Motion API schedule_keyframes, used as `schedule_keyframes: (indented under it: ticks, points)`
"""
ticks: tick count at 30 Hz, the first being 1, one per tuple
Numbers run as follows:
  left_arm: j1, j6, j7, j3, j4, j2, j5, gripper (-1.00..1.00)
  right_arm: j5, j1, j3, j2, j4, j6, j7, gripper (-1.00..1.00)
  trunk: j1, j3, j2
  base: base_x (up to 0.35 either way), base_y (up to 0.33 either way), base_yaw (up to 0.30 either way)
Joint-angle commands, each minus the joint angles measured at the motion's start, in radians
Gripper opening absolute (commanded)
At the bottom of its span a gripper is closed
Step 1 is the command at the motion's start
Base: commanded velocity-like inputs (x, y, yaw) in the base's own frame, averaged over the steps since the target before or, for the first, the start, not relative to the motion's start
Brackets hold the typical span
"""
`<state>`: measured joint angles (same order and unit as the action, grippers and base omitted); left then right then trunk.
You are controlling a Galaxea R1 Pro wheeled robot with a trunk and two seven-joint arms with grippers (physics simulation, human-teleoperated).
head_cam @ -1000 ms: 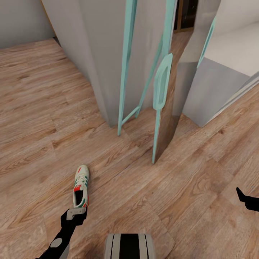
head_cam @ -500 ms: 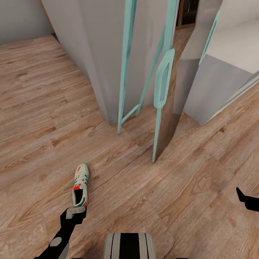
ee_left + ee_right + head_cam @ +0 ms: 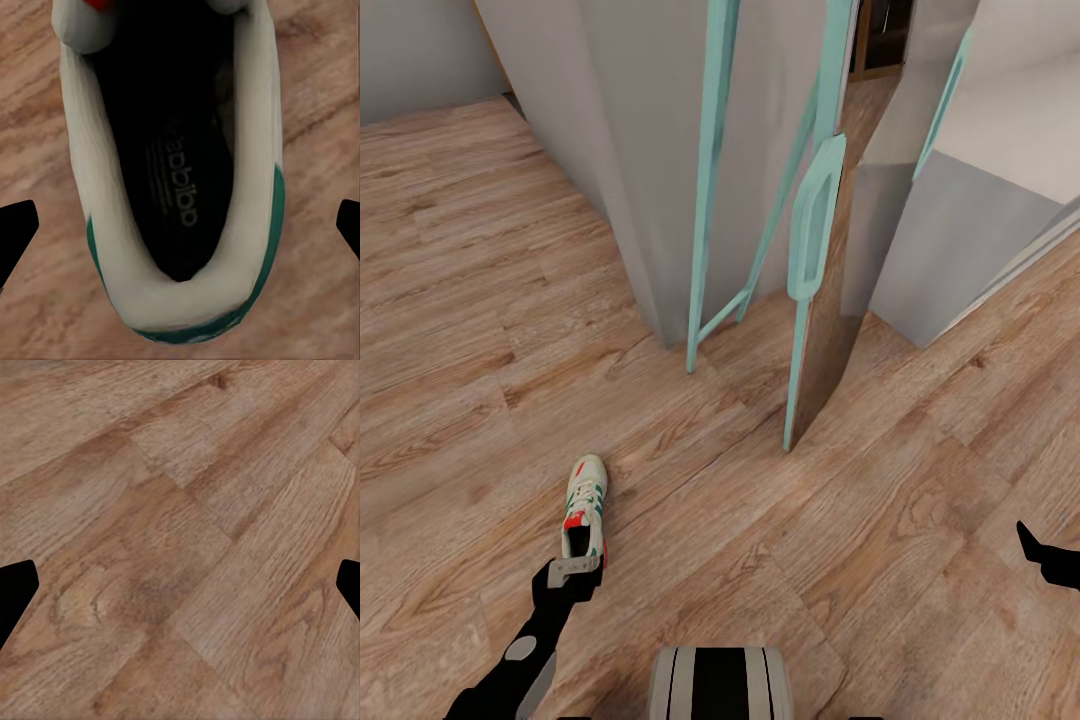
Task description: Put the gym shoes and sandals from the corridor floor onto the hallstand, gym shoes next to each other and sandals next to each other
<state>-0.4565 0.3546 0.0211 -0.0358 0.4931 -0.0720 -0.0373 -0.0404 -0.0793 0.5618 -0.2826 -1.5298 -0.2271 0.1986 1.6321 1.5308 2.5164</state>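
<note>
Directly above the gym shoe's point(image 3: 180, 187) heel I have my left gripper point(image 3: 573, 572) spread wide, fingertips point(image 3: 16, 225) straddling it on the corridor floor point(image 3: 480, 330), untouched.

Head view: high, looking down over corridor floor point(image 3: 920, 500). Left wrist view: close above gym shoe point(image 3: 180, 187), shared with head view point(image 3: 585, 505). Right wrist view: near floor planks.

White-green gym shoe point(image 3: 585, 505), upright, corridor floor point(image 3: 480, 330)
</note>
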Motion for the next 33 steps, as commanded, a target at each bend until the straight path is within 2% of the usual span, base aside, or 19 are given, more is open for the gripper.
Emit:
schedule_keyframes:
  ticks: [1,10,16,29,33]
  points:
    - [-0.002,0.003,0.002,0.001,-0.001,0.000,-0.004,1.00,-0.004,0.000,0.002,0.000,-0.001,-0.006,0.005,1.00,0.000,0.001,0.000,0.000,0.000,0.000]
    - [-0.006,0.003,0.002,0.001,-0.001,0.000,-0.003,1.00,-0.004,-0.001,0.001,0.000,-0.001,-0.006,0.005,1.00,0.000,0.001,0.000,0.000,0.000,0.000]
    - [-0.007,0.004,0.002,0.001,-0.001,0.000,-0.003,1.00,-0.004,0.000,0.001,0.000,-0.001,-0.006,0.005,1.00,0.003,0.030,0.002,0.000,0.000,0.000]
    - [-0.005,0.005,0.002,0.001,-0.001,0.000,-0.006,1.00,-0.004,-0.001,0.001,0.002,0.001,-0.006,0.006,1.00,0.003,0.034,0.002,0.000,0.000,0.000]
    - [-0.005,0.005,0.002,0.001,-0.001,0.000,-0.006,1.00,-0.004,0.000,0.001,0.002,0.002,-0.006,0.006,1.00,0.004,0.049,0.003,0.000,0.000,0.000]
